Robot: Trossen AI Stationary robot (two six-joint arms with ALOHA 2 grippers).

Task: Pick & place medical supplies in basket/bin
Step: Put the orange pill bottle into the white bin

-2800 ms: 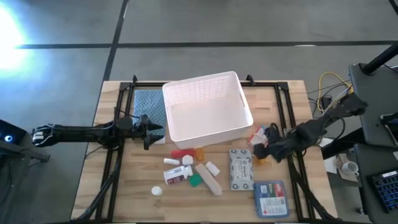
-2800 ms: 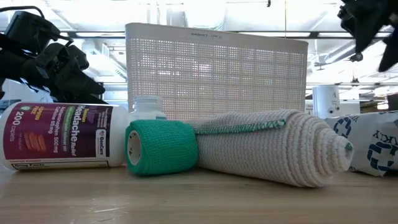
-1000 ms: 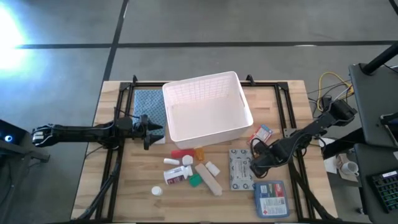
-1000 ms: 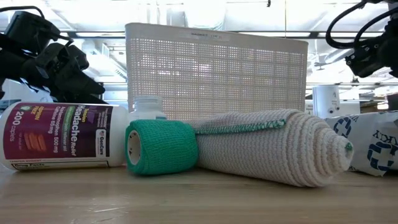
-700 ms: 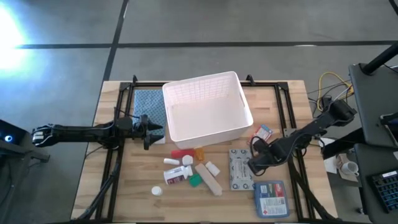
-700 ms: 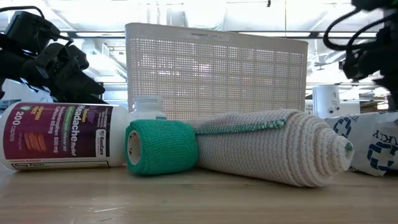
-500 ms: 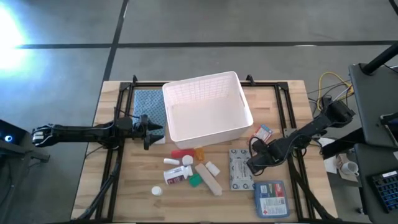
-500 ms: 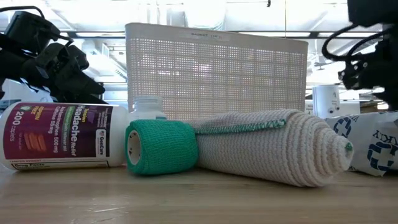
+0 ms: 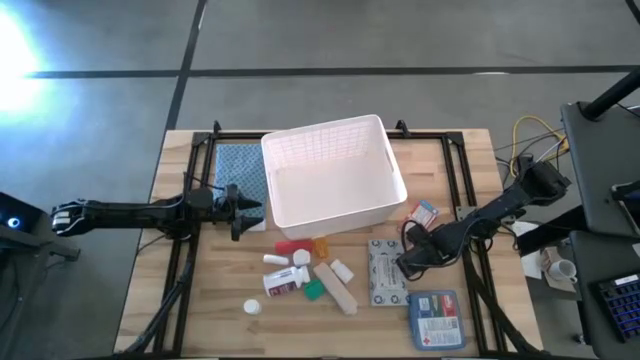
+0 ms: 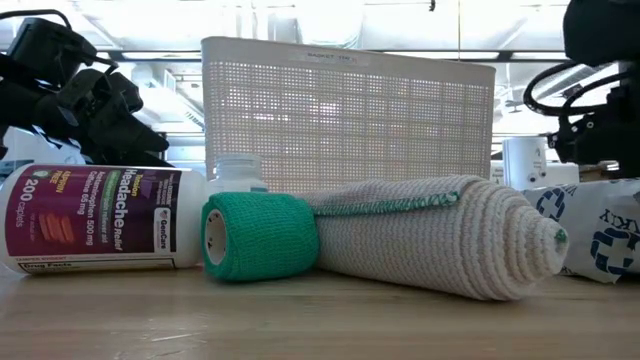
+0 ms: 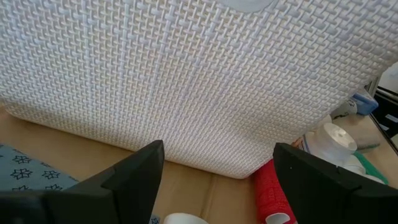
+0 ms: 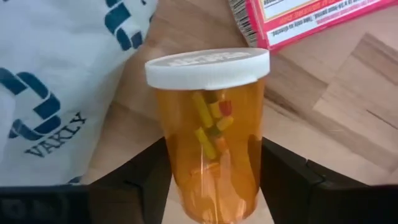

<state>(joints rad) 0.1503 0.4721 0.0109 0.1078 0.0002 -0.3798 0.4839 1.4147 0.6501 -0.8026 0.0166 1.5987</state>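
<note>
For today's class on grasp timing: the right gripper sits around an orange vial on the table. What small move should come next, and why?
Probably finish closing, then lift. In the right wrist view the orange vial with its white cap stands between the right gripper fingers, on the wood beside the grey packet. The basket is where it belongs. The left gripper waits by the basket.

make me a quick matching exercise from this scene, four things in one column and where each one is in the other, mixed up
Things:
1. orange vial
2. folded cloth
3. red-white-blue box
4. left gripper

Places:
A. just off the near right corner of the basket
B. between the right gripper's fingers
C. beside the basket's left side
D. beside the basket's left near corner, waiting open

Pairs: 1-B, 2-C, 3-A, 4-D
</note>
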